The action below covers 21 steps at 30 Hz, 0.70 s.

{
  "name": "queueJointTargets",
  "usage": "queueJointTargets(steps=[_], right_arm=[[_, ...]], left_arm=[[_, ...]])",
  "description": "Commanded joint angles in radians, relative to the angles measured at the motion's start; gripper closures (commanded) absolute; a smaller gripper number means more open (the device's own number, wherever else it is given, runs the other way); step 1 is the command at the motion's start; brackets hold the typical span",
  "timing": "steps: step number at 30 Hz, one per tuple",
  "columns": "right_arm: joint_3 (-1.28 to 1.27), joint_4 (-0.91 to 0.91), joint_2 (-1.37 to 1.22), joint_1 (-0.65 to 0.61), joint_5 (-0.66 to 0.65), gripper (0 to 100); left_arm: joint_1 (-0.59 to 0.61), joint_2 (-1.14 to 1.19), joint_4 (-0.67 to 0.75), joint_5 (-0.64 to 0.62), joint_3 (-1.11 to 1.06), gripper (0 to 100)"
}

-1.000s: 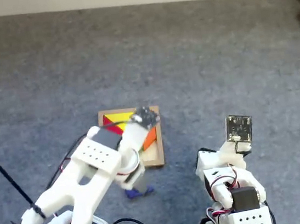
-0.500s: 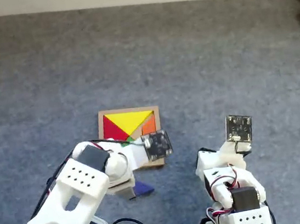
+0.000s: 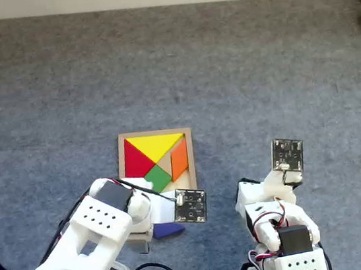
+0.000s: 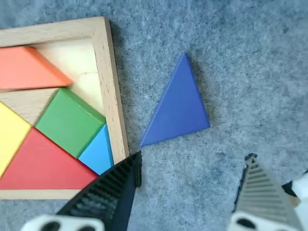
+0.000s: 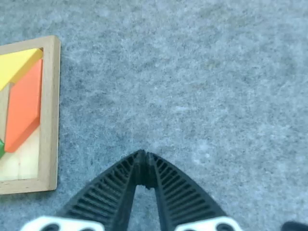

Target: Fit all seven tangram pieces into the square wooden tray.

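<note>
Left gripper (image 4: 192, 162) is hanging spread wide over the grey carpet (image 4: 250, 57), gripping nothing. The dark blue triangle (image 4: 178, 103) is lying flat just past its tips, right beside the wooden tray (image 4: 109, 86) but outside it. In the tray, the orange piece (image 4: 29, 67), green piece (image 4: 70, 120), light blue piece (image 4: 98, 154), red piece (image 4: 43, 163) and yellow piece (image 4: 9, 139) are sitting flat. Right gripper (image 5: 144, 168) is sitting pinched closed on nothing, over carpet off to the tray's side.

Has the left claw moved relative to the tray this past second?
Yes. The left claw has drawn back off the square wooden tray toward the robot's base, now open above the dark blue triangle piece.
</note>
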State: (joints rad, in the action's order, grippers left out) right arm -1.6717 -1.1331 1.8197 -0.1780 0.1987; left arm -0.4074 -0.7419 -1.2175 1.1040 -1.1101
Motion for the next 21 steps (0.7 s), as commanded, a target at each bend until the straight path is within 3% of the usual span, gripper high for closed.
queueJointTargets(steps=[1,10,21], right_arm=[[-0.117,0.033,0.007,0.018,-0.009,99.2],[-0.117,0.038,0.007,0.018,-0.009,99.2],[-0.117,0.038,0.007,0.018,-0.009,99.2]], left_arm=[[-0.021,-0.021,0.058,0.048,-0.03,68],[-0.073,-0.021,0.147,0.048,-0.048,68],[-0.159,-0.018,0.147,0.044,-0.051,68]])
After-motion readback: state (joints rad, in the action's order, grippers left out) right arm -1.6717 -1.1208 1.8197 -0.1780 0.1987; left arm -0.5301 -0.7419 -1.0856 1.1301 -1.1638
